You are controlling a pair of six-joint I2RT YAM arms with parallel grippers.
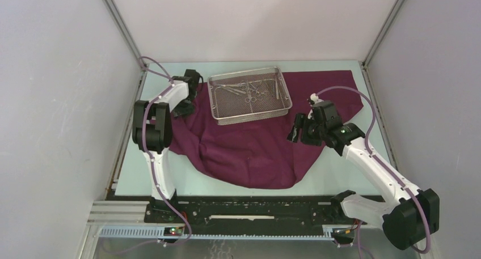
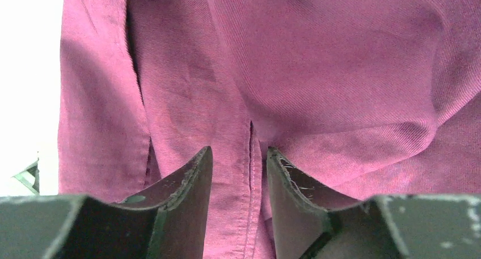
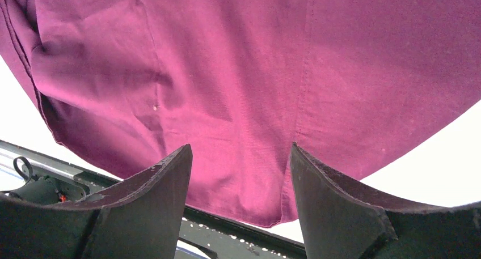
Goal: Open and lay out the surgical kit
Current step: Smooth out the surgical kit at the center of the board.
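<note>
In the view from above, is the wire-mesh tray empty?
No, several thin steel instruments lie inside the mesh tray, which stands on the maroon cloth.

The work area is a bench with a pale, matte, greenish-white top. Three plain, light grey panels enclose it: a back wall, a left wall and a right wall. A slanted metal strut runs along each rear corner, left and right. A black mounting strip runs along the near edge, followed by a slotted white duct. Lighting is even and diffuse, with soft shadows.
</note>
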